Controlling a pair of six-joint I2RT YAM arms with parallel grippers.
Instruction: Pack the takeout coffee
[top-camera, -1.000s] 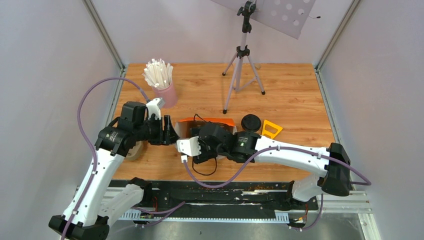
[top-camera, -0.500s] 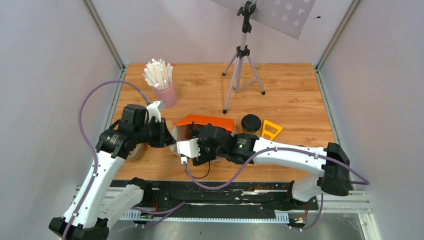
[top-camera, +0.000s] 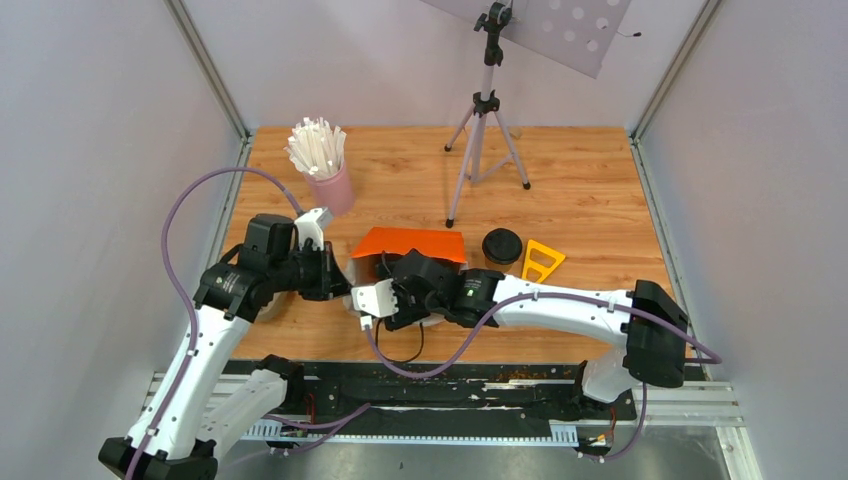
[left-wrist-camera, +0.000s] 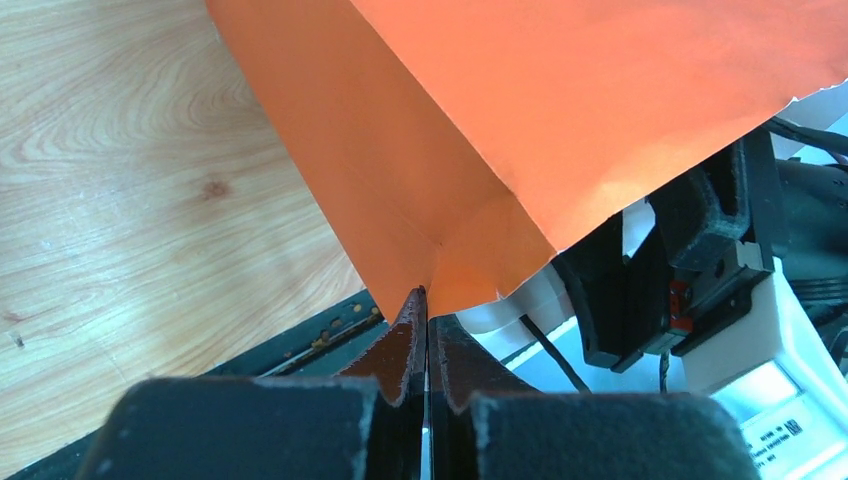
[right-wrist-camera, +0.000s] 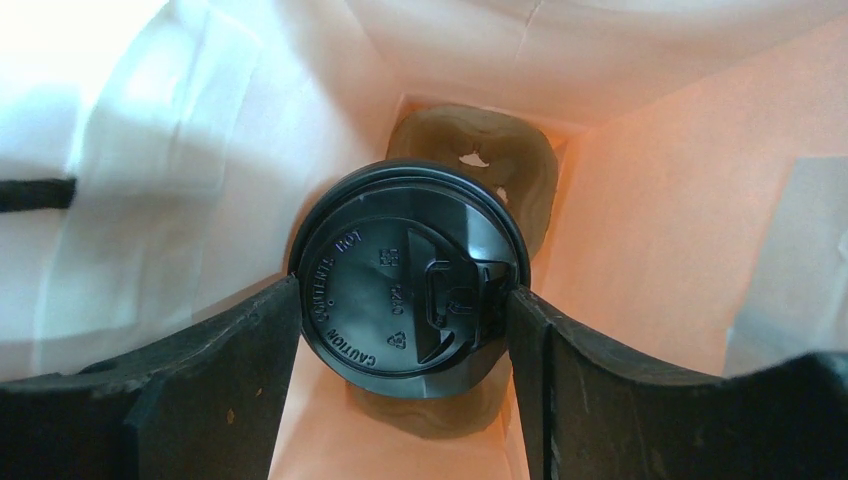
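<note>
We must seat the coffee (right-wrist-camera: 400, 270), pinched in the right gripper (right-wrist-camera: 405, 325), squarely in the tray (right-wrist-camera: 475, 135); the left gripper (left-wrist-camera: 427, 325) pinches the bag (left-wrist-camera: 600, 100) open.

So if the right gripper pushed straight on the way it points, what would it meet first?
Probably the pulp tray at the bottom of the orange bag, beyond the takeout coffee the right gripper holds; the gap is unclear.

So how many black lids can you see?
2. One black lid sits on the table beside the yellow piece. The other tops the takeout coffee inside the orange bag, held by the right end effector. More could be hidden.
</note>
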